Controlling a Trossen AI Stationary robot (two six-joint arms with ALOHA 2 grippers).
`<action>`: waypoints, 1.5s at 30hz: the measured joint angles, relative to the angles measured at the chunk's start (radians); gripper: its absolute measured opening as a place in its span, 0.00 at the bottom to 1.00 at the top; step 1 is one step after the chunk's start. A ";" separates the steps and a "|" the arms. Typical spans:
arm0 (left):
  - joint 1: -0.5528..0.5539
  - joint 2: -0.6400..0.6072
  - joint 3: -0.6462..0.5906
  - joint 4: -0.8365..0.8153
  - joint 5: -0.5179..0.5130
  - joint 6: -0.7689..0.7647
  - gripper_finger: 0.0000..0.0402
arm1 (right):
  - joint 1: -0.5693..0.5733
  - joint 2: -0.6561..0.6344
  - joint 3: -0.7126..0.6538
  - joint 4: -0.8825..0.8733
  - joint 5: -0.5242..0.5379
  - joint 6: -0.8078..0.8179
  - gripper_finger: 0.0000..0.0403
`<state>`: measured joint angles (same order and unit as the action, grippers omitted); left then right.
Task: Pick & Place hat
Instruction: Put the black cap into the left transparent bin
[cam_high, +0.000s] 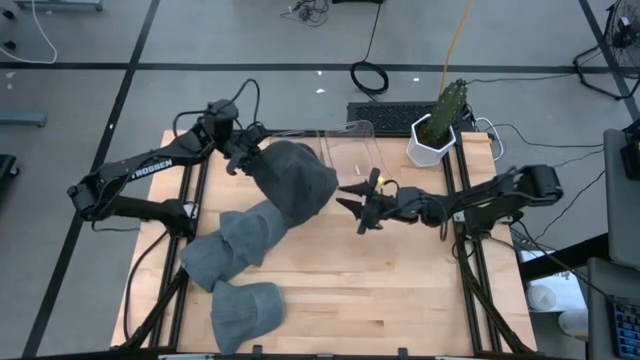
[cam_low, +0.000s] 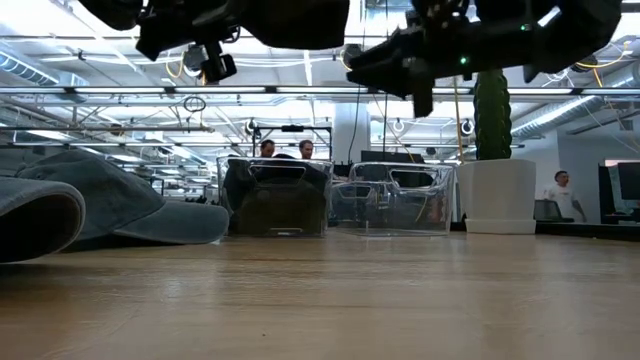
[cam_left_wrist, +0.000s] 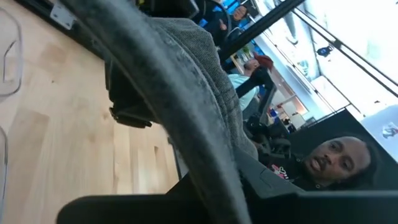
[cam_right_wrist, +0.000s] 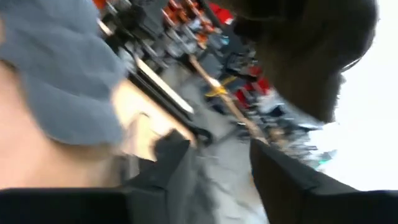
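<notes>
A dark grey hat (cam_high: 297, 180) is held up over the table's far middle, with my left gripper (cam_high: 248, 155) shut on its far-left side. In the low view it shows as a dark mass (cam_low: 300, 18) high above the tabletop. My right gripper (cam_high: 358, 205) stands open just right of the hat, at about its height. Nothing is between its fingers (cam_right_wrist: 280, 171). Three more grey hats lie on the table, two overlapping at the left and one (cam_high: 245, 310) near the front edge. My left gripper has the hat by its edge (cam_high: 264, 162) on the side toward the table's far left. The fingers come in about level from that side. In the left wrist view the thick curved rim (cam_left_wrist: 180, 106) runs past the fingers, which hide the place of contact. The hat is lifted clear of the table.
Two clear plastic bins (cam_high: 345, 145) stand at the far edge, behind the lifted hat. A cactus in a white pot (cam_high: 436, 128) stands at the far right. Bare wood (cam_high: 400, 290) fills the near right. People show in the room beyond the table.
</notes>
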<state>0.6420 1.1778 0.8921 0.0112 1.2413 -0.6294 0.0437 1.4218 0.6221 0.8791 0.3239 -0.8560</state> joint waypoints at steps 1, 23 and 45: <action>-0.005 0.000 0.000 -0.014 -0.005 0.001 0.03 | 0.004 0.017 0.002 0.027 0.036 -0.057 0.41; -0.347 0.014 -0.001 -0.177 -0.060 0.206 0.02 | -0.091 -0.030 0.152 -0.177 0.061 0.301 0.40; -0.448 0.070 -0.001 -0.113 -0.159 0.269 0.02 | -0.307 0.220 0.460 -0.219 -1.248 1.578 0.45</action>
<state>0.1936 1.2479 0.8913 -0.1020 1.0826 -0.3607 -0.2632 1.6414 1.0825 0.6596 -0.9243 0.7219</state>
